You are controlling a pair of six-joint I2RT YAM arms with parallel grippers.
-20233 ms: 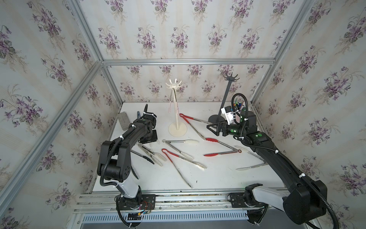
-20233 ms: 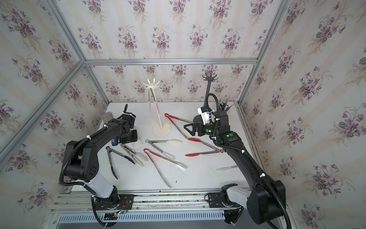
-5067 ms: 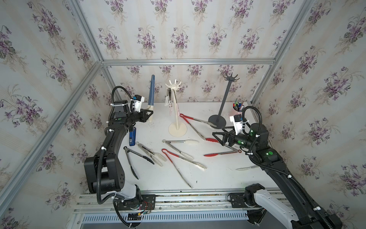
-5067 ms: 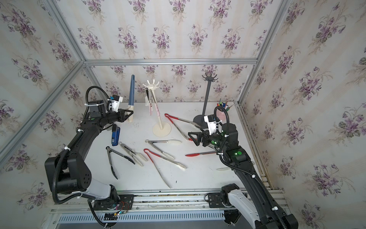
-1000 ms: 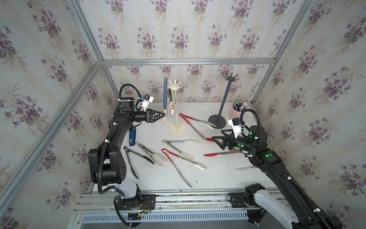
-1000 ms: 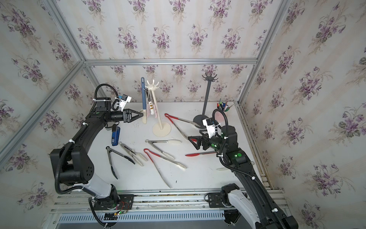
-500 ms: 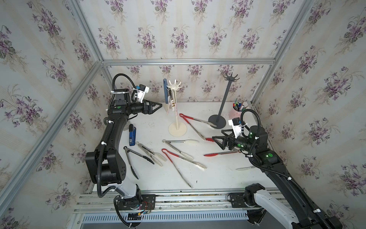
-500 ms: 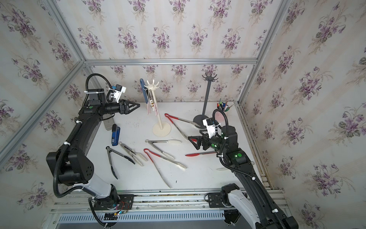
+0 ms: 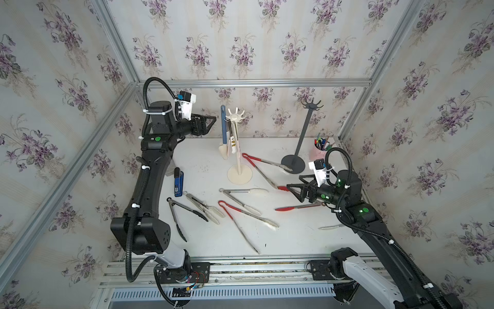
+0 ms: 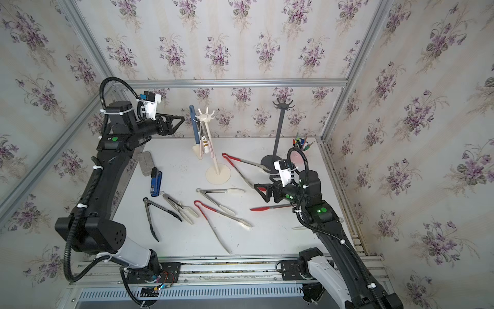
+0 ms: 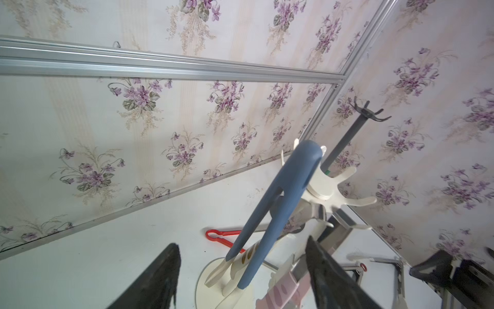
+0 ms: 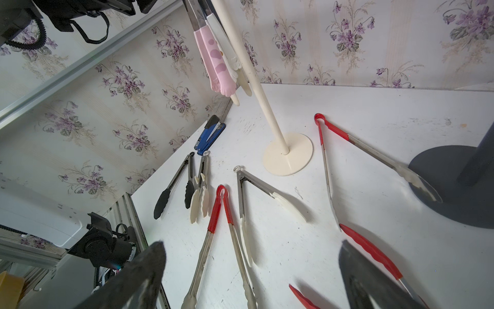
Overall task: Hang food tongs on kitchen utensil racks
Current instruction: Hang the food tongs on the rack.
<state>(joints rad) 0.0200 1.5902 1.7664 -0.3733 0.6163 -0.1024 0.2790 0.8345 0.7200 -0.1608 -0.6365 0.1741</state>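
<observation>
blue-grey tongs (image 9: 223, 125), smooth and matte, hang tips-down from a pronged cream rack (image 9: 239, 171), beside pink paw-shaped tongs (image 12: 219, 61). more v-shaped steel tongs (image 9: 246, 214), tipped in red, black or cream, lie scattered on the scuffed white worktop (image 9: 294, 240). a slim dark rack (image 9: 302, 139) stands at the back. the left fingers (image 11: 157, 278) are spread, gripping nothing, level with the cream rack's prongs and apart from them. the right fingers (image 12: 366, 281) gape wide above red-tipped tongs (image 9: 294, 207), holding nothing. a blue-black stapler (image 9: 178, 182) lies near the left arm.
</observation>
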